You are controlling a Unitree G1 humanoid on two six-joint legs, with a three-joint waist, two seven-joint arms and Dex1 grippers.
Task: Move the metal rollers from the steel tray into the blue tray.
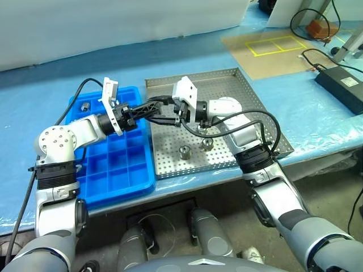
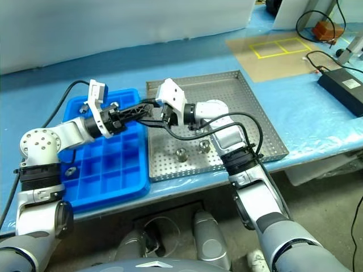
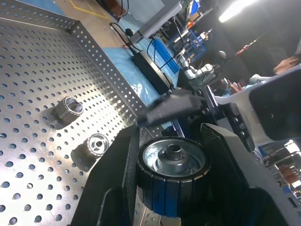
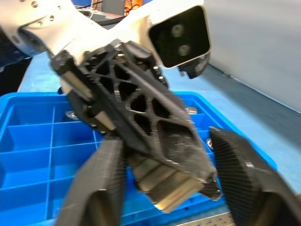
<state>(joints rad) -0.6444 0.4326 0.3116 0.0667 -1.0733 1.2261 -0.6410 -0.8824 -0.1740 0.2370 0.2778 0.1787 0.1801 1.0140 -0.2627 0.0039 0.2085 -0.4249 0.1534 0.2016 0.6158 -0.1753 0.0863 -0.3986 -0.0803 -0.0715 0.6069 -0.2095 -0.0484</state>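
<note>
A shiny metal roller [image 3: 174, 160] with a dark hollow centre sits between the fingers of my left gripper [image 1: 163, 105], which is shut on it. This happens in the air over the seam between the blue tray [image 1: 122, 170] and the steel tray [image 1: 244, 85]. My right gripper [image 1: 160, 113] points left, and its fingers [image 4: 101, 179] stand apart on either side of the left gripper's tip and the roller [image 4: 164, 188]. Two rollers [image 1: 184, 152] [image 1: 207, 143] stand on the steel tray's perforated floor near its front. Another roller [image 1: 85, 106] lies in a back compartment of the blue tray.
Both trays sit on a table with a blue cover. A black box [image 1: 340, 85] with cables lies at the far right, and a cardboard sheet with yellow tape [image 1: 272, 45] lies behind the steel tray. The table's front edge runs just below the trays.
</note>
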